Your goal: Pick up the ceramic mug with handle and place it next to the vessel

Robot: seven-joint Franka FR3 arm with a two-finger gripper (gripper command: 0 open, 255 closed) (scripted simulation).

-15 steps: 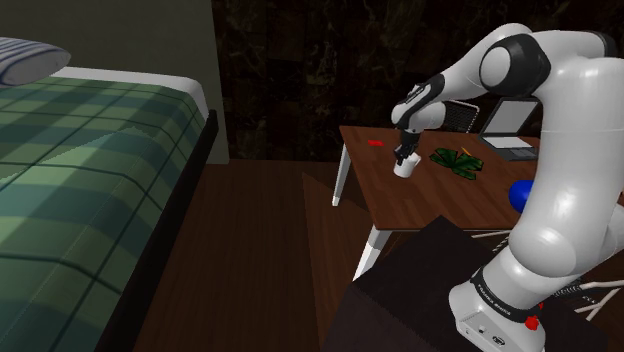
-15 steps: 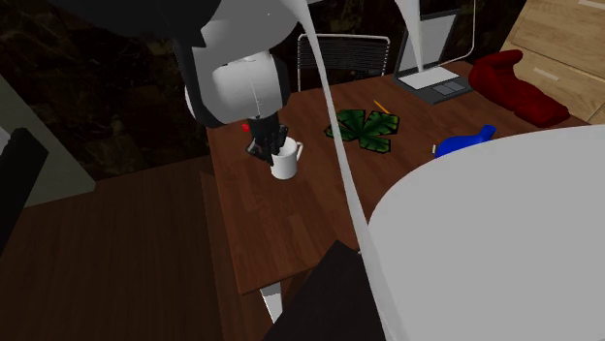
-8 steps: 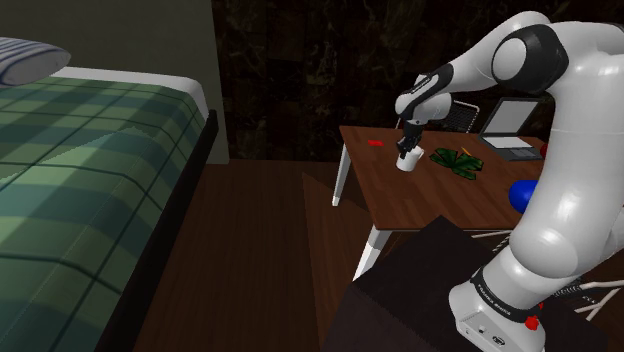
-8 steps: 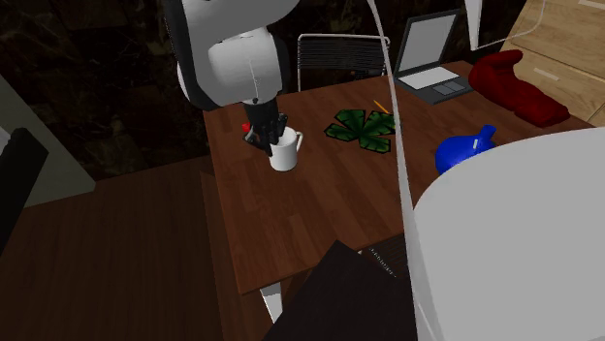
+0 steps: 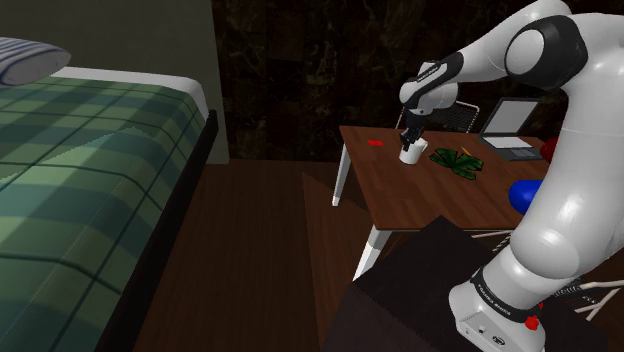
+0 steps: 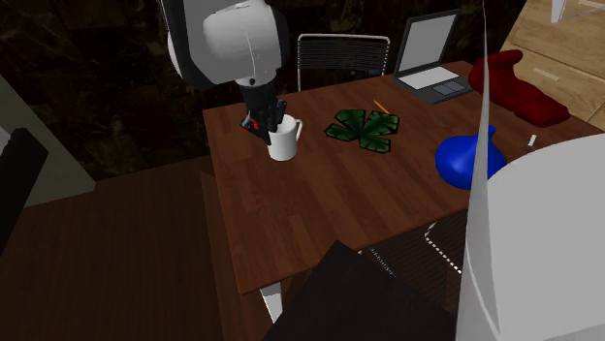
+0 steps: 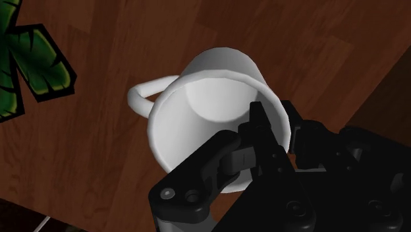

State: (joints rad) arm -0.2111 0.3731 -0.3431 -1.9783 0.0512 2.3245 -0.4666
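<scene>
wrist view: tool (image 7: 278,125) clasps white mug (image 7: 211,99) rim over wooden table (image 7: 296,39)

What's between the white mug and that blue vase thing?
A green leaf-shaped mat lies roughly between the white mug and blue vessel in the second exterior view; the rest is bare tabletop.

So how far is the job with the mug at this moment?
Done: the end effector is shut on the white mug, one finger inside the rim. In hand: the lift; whether the mug is clear of the table I cannot tell. Left: bring it across to the blue vessel, set it beside that, let go.
</scene>
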